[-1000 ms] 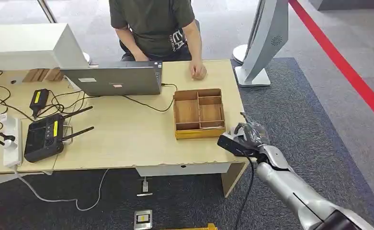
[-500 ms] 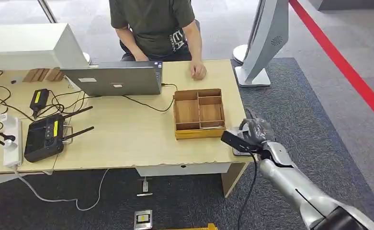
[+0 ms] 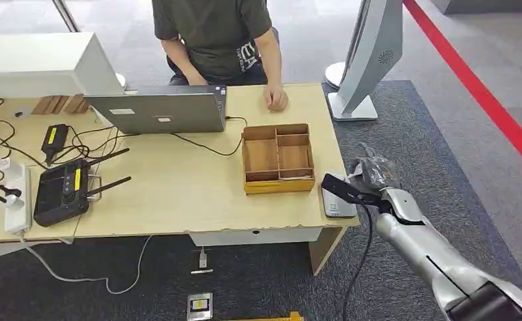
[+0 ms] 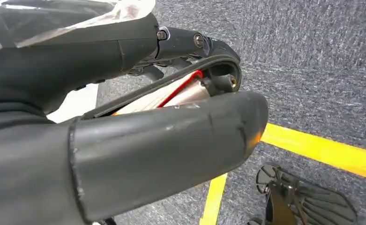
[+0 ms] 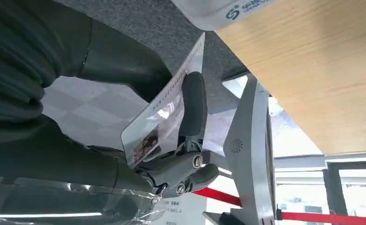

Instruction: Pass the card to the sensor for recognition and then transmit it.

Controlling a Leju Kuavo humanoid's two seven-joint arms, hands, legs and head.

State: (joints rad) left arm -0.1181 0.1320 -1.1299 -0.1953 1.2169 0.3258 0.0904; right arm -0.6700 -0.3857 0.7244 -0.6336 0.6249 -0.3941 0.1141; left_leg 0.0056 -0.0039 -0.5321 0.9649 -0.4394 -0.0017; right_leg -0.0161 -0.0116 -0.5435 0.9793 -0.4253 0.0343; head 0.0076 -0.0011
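since before, right hand (image 3: pixel 373 175) is drifting off the table's right edge (image 3: pixel 343 200); i am pinching the card (image 5: pixel 164 105), keeping it tilted near the sensor (image 3: pixel 337 200).

Card (image 5: pixel 164 112) print (partly under a finger) too small to read.

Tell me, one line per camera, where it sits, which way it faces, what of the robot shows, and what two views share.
Head view: high on the body, facing forward and down at the table, the wooden tray and a seated person; right arm and right robot hand show.
Left wrist view: behind the left robot hand, facing carpet with yellow lines.
Right wrist view: behind the right robot hand, which holds the card, facing the table's edge.
Shared: head and right wrist views both show the grey stand.
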